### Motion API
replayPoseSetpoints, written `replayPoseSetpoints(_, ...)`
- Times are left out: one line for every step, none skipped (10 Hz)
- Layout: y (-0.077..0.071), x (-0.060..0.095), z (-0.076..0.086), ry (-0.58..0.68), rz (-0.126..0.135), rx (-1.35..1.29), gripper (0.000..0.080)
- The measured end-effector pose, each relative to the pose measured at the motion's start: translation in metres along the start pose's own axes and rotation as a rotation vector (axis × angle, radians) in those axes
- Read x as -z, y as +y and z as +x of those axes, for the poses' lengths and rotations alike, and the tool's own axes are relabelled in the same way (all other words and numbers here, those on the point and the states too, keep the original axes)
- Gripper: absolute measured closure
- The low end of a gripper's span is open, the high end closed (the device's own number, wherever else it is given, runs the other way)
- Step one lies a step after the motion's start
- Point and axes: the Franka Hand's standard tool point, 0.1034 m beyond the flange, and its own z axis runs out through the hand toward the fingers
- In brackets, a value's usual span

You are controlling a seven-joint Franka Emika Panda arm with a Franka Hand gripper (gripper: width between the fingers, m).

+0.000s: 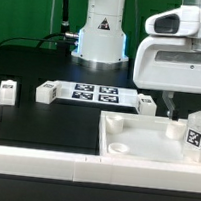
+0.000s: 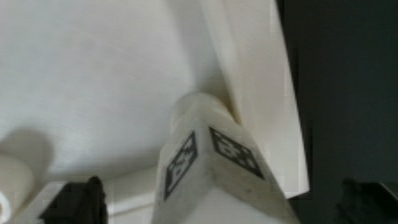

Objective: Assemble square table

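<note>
— Looking at the end effector (image 1: pixel 171 104), is it clenched on anything?

— No, it is released. In the wrist view its dark fingertips (image 2: pixel 80 200) stand well apart, one on each side of a leg (image 2: pixel 214 160), and neither touches it.

— Where is that leg?

— Inside the tabletop (image 1: pixel 136 127), standing just beside the rim on the exterior view's right. Tags show on two of its faces. Whether it touches the rim, I cannot tell.

— And the tabletop itself?

— It lies flat on the black table (image 1: pixel 46 123), near and on the exterior view's right, hollow side up. The end effector hangs over its far right part, fingers pointing down, above the leg.

— What about the other legs?

— Three lie loose on the table, farther off. One (image 1: pixel 7 91) is far on the exterior view's left, one (image 1: pixel 44 93) sits just beside the left end of the marker board (image 1: pixel 89 92), and one (image 1: pixel 148 104) is near the board's right end, just beyond the tabletop's far rim.

— Are any of them joined to the tabletop?

— None that I can see; all three are apart from it.

— Anything else on the table?

— A long white rail (image 1: pixel 52 164) runs along the near edge, and the tabletop's near side is just beside it. The robot base (image 1: pixel 100 33) stands at the far side, behind the marker board.
</note>
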Motion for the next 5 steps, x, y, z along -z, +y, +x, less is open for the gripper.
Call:
replayPoseSetpoints(0.0006, -0.0004, 0.0001, 0.000, -0.007, 0.139, 0.0150)
replayPoseSetpoints(0.0010, -0.0007, 0.0002, -0.001, -0.013, 0.263, 0.0150)
replayPoseSetpoints(0.0005, -0.0003, 0.0006, 0.000, -0.018, 0.344, 0.0150)
replayPoseSetpoints(0.0010, -0.0002, 0.0008, -0.001, -0.021, 0.418, 0.0150)
replayPoseSetpoints(0.0025, -0.0002, 0.0012, -0.002, -0.022, 0.502, 0.0150)
